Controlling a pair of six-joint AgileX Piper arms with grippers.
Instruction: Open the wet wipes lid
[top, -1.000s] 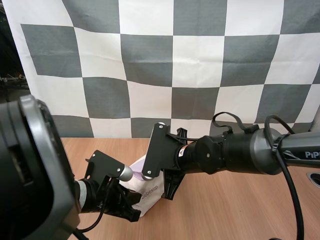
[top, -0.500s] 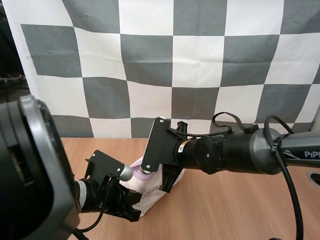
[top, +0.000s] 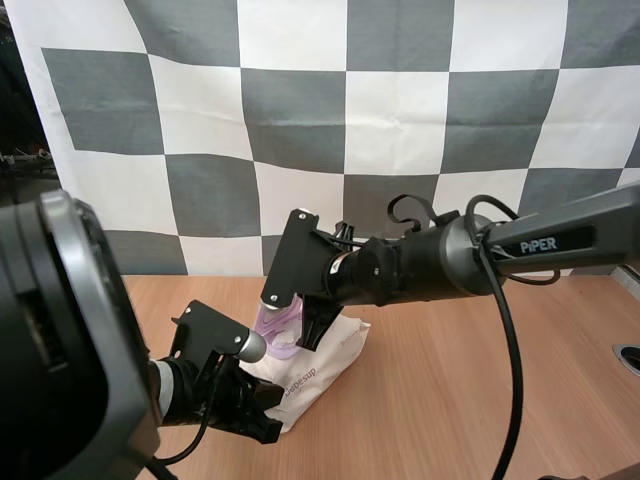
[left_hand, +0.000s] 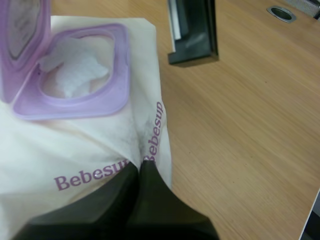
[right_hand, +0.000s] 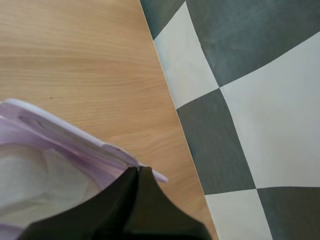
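Note:
A white Bebesup wet wipes pack (top: 325, 365) lies on the wooden table (top: 480, 400). Its purple lid (top: 272, 322) stands raised. In the left wrist view the lid (left_hand: 22, 35) is tipped back from the purple frame (left_hand: 112, 95), and white wipes show inside. My left gripper (left_hand: 140, 167) is shut on the pack's (left_hand: 90, 150) near edge, creasing the film. In the high view it (top: 268, 402) sits low at the pack's left end. My right gripper (right_hand: 137, 170) is shut, its tips against the rim of the lid (right_hand: 65, 135). It hangs over the pack (top: 305, 335).
A round metal grommet (top: 630, 357) is set into the table at the far right, also seen beyond the pack (left_hand: 281, 12). Bare wood stretches to the right of the pack. The right arm spans the table's middle above it.
My right gripper has moved left and up and turned, and the purple lid has swung up from the pack with it. The left gripper has held still on the pack.

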